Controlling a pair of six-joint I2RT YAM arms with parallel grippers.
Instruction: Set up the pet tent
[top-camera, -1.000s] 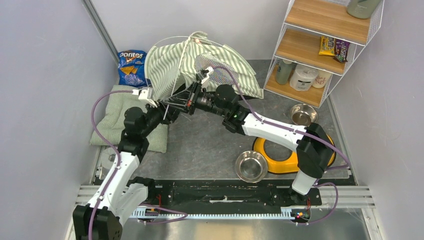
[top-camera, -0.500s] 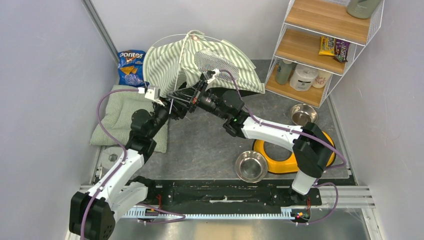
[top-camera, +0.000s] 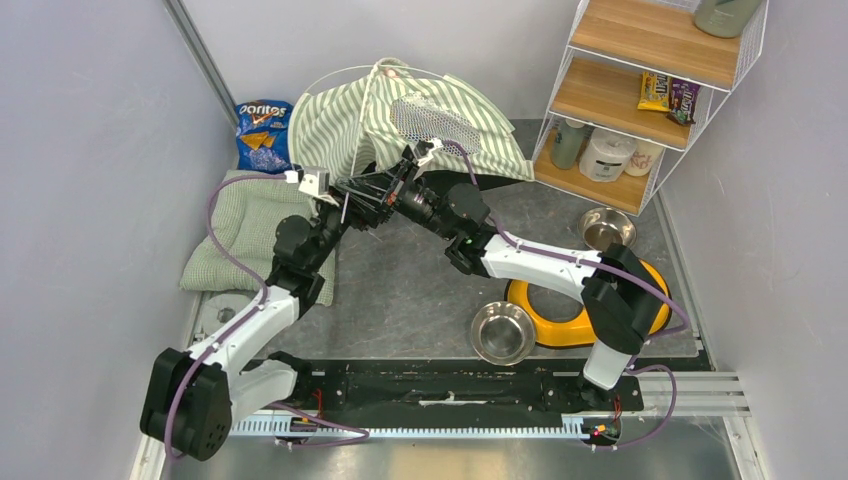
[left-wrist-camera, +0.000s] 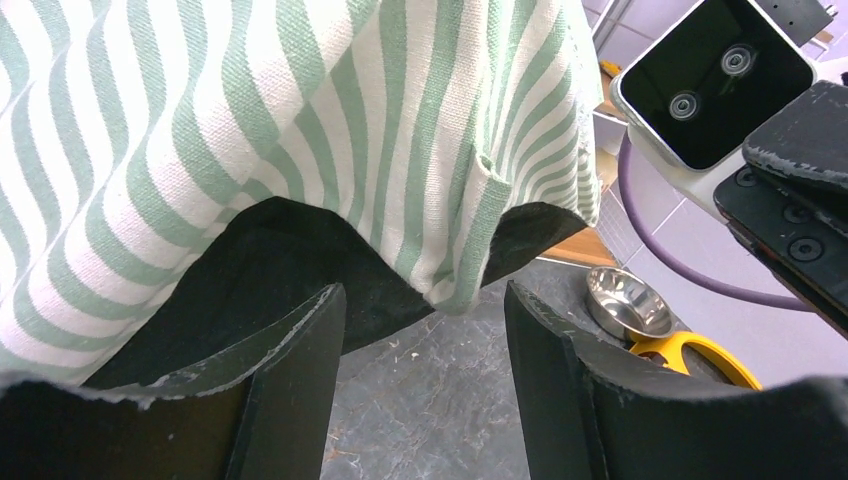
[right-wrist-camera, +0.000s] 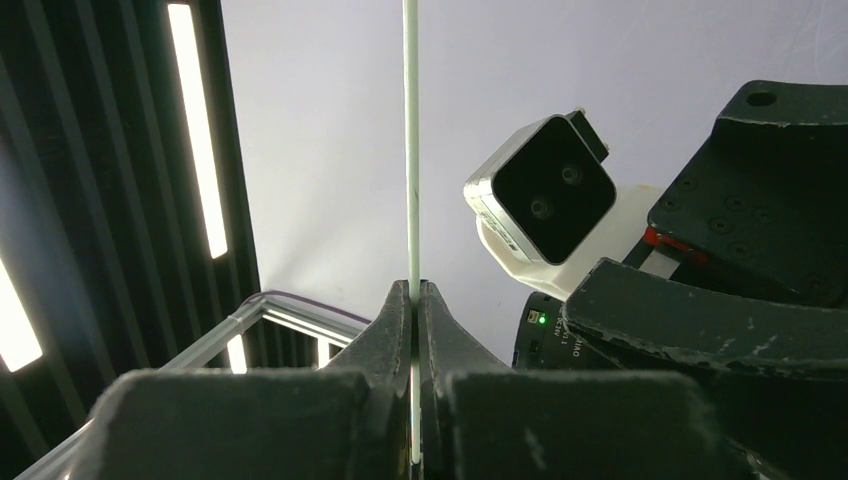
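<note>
Beneath the pet tent (left-wrist-camera: 300, 120) hem, left hand (left-wrist-camera: 422, 300) spread and empty, right hand (right-wrist-camera: 415, 295) clamped on pole (right-wrist-camera: 410, 150)

"Doritos" printed across top of blue chip bag (top-camera: 263, 137), propped at far left corner of the floor against the wall. Two candy packs (top-camera: 669, 94), one yellow and one dark, on middle shelf of rack (top-camera: 600, 95) at far right corner: print too small to read. Nothing legible in either wrist view.
</note>
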